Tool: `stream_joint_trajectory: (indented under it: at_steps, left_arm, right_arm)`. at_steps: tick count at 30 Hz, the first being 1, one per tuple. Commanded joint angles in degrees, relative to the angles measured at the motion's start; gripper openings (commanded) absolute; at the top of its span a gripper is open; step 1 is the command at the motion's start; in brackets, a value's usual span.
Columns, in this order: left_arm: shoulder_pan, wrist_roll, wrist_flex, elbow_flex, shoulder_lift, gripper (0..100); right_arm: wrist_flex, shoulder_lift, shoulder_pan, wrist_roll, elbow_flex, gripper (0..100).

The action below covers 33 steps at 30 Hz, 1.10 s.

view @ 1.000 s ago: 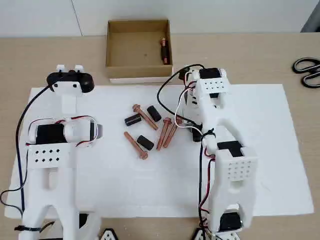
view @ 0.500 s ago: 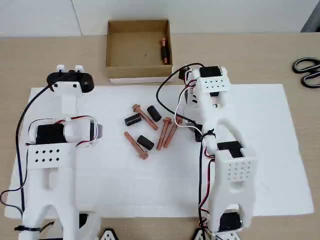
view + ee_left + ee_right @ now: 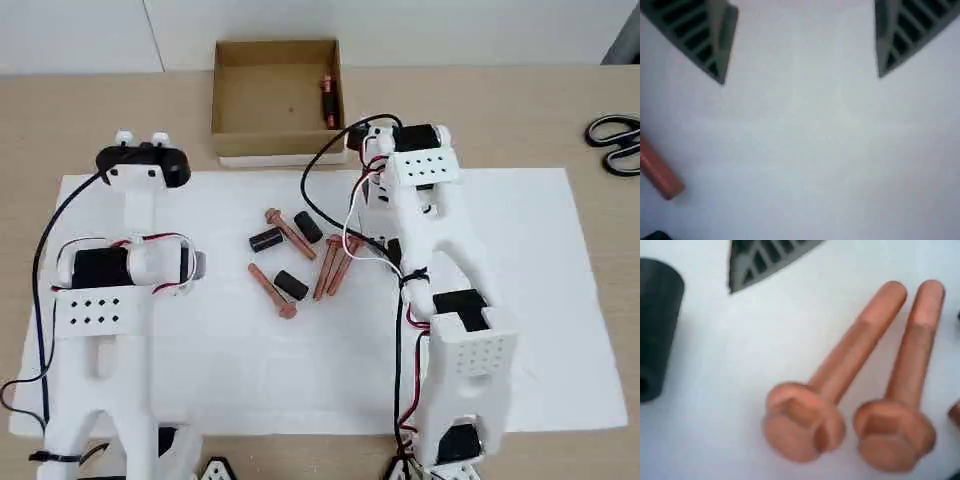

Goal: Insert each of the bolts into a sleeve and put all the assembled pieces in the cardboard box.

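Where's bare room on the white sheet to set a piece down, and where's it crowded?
Free: the white sheet near its front edge between left arm and right arm, and outward past the right arm. Crowded: the middle, with bolts and sleeves.

No text, label, number or sign is readable anywhere.

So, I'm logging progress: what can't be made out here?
Piece in the cardboard box, high view: too small to judge its assembly.
Bolt, left wrist view: cut off by the frame edge.
Right gripper: cut off in right wrist view; under its arm in high view.
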Motion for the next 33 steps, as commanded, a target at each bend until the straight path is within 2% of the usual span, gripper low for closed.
stream_joint_trajectory:
  at_steps: [1, 10, 16, 23, 27, 33]
  left_arm:
    - [0.3, -0.5, 0.9, -0.6, -0.4, 19]
    - [0.3, -0.5, 1.0, -0.6, -0.4, 19]
    - [0.3, -0.5, 1.0, -0.6, -0.4, 19]
    - [0.3, -0.5, 1.0, -0.5, -0.4, 19]
    - [0.3, -0.5, 0.8, -0.7, -0.4, 19]
    - [3.3, -0.5, 2.7, -3.7, -0.4, 19]
  right_arm:
    - [-0.5, 0.5, 0.0, 0.4, -0.2, 17.3]
    - [-4.0, 5.4, 1.1, 2.9, -0.4, 17.1]
    - [-6.5, 8.1, 3.0, 3.7, -0.4, 9.8]
    - [-6.9, 9.8, 3.7, 4.8, -0.4, 9.1]
    - [-6.5, 8.5, 3.6, 4.9, -0.8, 0.6]
    - [0.5, -4.6, 3.2, 5.0, -2.5, 0.3]
